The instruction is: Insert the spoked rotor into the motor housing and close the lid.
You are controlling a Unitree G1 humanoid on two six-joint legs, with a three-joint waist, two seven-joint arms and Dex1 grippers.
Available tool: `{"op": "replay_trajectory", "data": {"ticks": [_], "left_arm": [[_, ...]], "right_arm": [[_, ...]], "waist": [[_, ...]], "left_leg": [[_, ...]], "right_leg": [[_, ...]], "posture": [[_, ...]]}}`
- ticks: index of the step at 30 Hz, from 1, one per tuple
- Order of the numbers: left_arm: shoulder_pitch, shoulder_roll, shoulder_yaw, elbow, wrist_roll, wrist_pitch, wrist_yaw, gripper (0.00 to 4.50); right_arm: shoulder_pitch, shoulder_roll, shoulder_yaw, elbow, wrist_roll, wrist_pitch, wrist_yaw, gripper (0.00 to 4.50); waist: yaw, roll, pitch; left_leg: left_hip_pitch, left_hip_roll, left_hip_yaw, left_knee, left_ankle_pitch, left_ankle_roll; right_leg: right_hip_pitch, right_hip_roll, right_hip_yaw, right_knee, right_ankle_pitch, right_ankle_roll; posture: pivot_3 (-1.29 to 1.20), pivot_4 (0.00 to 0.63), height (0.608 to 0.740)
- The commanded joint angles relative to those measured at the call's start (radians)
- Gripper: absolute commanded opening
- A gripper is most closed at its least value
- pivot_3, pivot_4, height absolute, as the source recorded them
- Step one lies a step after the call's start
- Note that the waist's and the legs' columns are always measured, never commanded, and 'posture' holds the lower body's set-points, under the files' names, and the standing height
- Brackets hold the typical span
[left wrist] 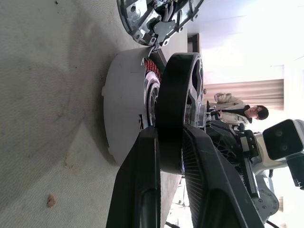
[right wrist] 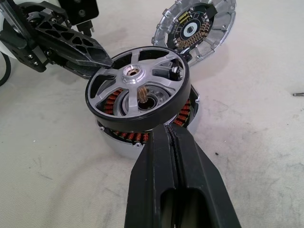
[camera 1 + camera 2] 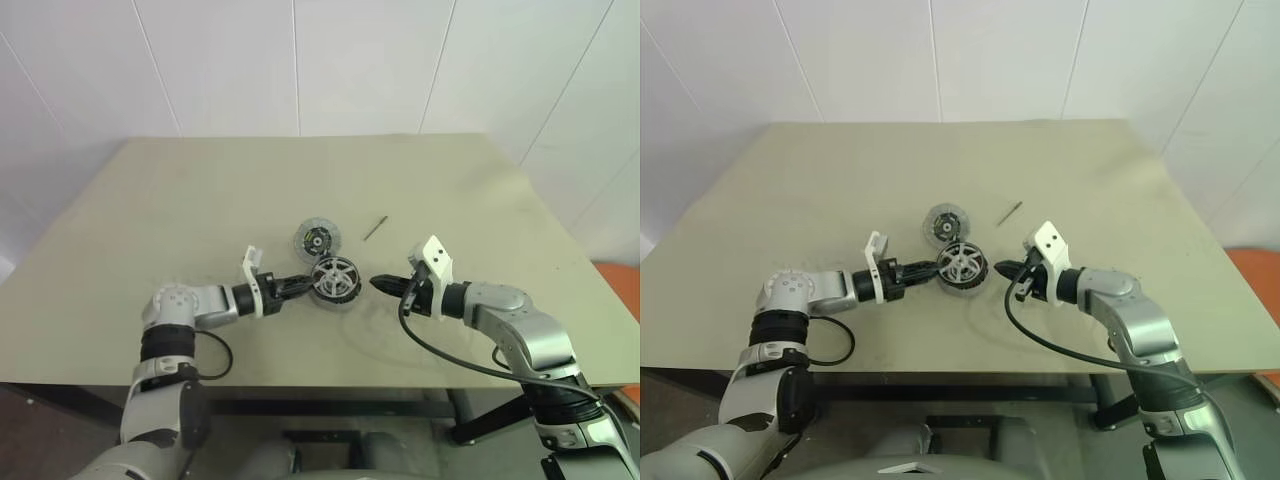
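The spoked rotor (image 2: pixel 137 95) sits tilted over the motor housing (image 2: pixel 124 142), near the middle of the tan table (image 3: pixel 200 190) and towards its front edge. One side of its dark rim is lifted, so the reddish copper windings show through the spokes and underneath (it is plainly not seated flat in the cup). The housing itself rests on the table directly below, its pale wall visible beneath the rotor.

The left gripper (image 3: pixel 300 285) reaches in from the robot's left and has the rotor's rim pinched between its two black fingers (image 1: pixel 142 180), one finger on each face of the wheel. The right gripper (image 3: pixel 385 285) comes in from the opposite side with its fingers pressed together and nothing between them; seen from its own wrist, the closed tips lie just beside the rotor's rim, though I cannot tell whether they actually touch it.

Just behind the pair, the lid (image 3: pixel 317 239) lies tilted on the table, dark centre up, its edge very near the housing. Further to the right and back lies a thin dark pin or rod (image 3: pixel 374 229), well apart from the rest.
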State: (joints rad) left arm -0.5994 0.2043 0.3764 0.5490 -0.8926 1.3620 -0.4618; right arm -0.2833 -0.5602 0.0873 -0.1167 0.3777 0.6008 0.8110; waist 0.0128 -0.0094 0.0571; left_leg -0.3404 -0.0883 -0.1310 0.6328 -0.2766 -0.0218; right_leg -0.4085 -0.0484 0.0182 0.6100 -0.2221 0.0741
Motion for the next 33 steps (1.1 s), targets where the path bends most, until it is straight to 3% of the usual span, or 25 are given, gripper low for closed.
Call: {"op": "replay_trajectory", "data": {"ticks": [1,14,22,27,33], "left_arm": [[-0.028,-0.004,0.014,-0.003,-0.001,-0.011,-0.016,0.37],[-0.019,-0.007,0.008,-0.007,0.008,0.001,-0.028,0.37],[-0.011,0.012,-0.064,-0.051,0.056,-0.033,-0.068,2.90],[-0.030,0.081,-0.175,-0.106,0.103,-0.055,-0.161,2.90],[-0.115,0.246,-0.406,-0.197,0.238,-0.199,-0.358,2.90]], "right_arm": [[-0.009,0.010,-0.031,-0.047,0.020,-0.016,-0.003,0.00],[0.005,0.019,-0.035,-0.061,0.028,-0.013,-0.017,0.00],[0.008,0.022,-0.040,-0.064,0.031,-0.010,-0.020,0.00],[0.006,0.024,-0.038,-0.054,0.029,-0.014,-0.019,0.00],[-0.001,0.031,-0.032,-0.046,0.027,-0.016,-0.019,0.00]], "waist": [[0.000,0.000,0.000],[0.000,0.000,0.000],[0.001,0.000,-0.001],[-0.002,0.000,-0.001],[-0.001,0.000,0.000]], "left_leg": [[0.000,0.000,0.000,0.000,0.000,0.000],[0.000,0.000,0.000,0.000,0.000,0.000],[0.002,0.000,0.000,0.001,0.000,0.000],[0.002,0.000,0.000,0.004,-0.001,-0.002],[0.000,0.000,0.000,0.002,0.000,0.000]], "right_leg": [[0.000,0.000,0.000,0.000,0.000,0.000],[0.000,0.000,0.000,0.000,0.000,0.000],[0.002,0.000,0.000,0.000,0.000,0.000],[0.004,0.000,0.000,0.001,0.000,0.000],[0.001,0.001,0.000,0.001,0.001,0.000]], "posture": [[0.00,0.000,0.740],[0.00,0.000,0.740],[0.00,0.000,0.740],[0.00,0.000,0.740],[0.00,0.000,0.740]]}}
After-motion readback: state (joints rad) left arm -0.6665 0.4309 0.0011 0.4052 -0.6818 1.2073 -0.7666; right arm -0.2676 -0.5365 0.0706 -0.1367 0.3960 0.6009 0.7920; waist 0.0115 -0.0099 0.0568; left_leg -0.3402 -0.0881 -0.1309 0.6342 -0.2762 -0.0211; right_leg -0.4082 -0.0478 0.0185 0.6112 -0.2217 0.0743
